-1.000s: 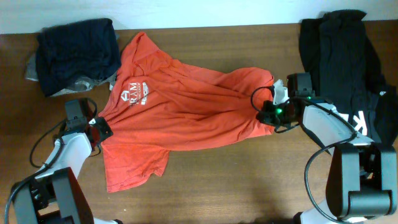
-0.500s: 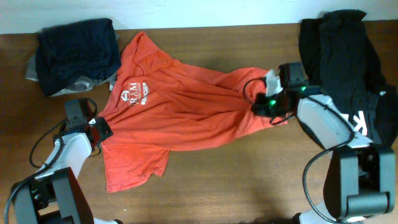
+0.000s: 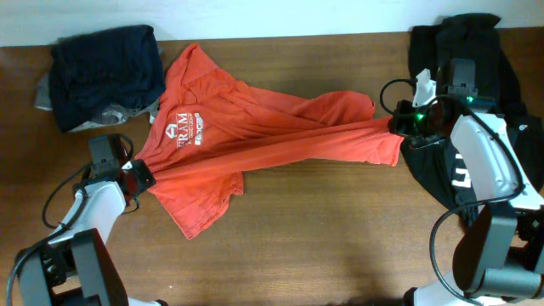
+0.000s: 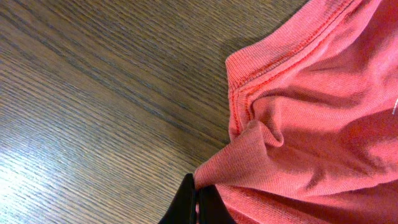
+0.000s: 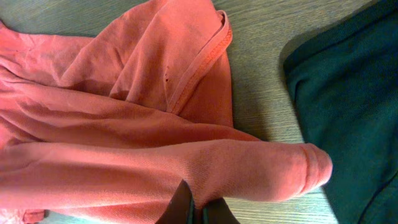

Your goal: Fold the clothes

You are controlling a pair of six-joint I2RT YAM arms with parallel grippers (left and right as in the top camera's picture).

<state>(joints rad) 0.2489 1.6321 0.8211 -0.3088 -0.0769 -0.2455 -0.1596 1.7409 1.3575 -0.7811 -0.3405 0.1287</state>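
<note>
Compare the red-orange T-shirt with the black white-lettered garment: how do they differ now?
The red-orange short-sleeved T-shirt is pulled taut across mid-table; the black garment with white letters sits heaped at the right edge. The left gripper and right gripper both pinch the T-shirt; neither grips the black garment. The T-shirt's chest logo shows fully; the right arm partly hides the black garment's letters. Both lie unfolded on the wooden table.

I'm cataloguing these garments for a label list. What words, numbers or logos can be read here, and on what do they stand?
"FRAM": white chest print on the red-orange T-shirt; the smaller lines beneath it are too small to read.
White letters on the black garment: partly hidden, unreadable.
Wrist views: no text.
</note>
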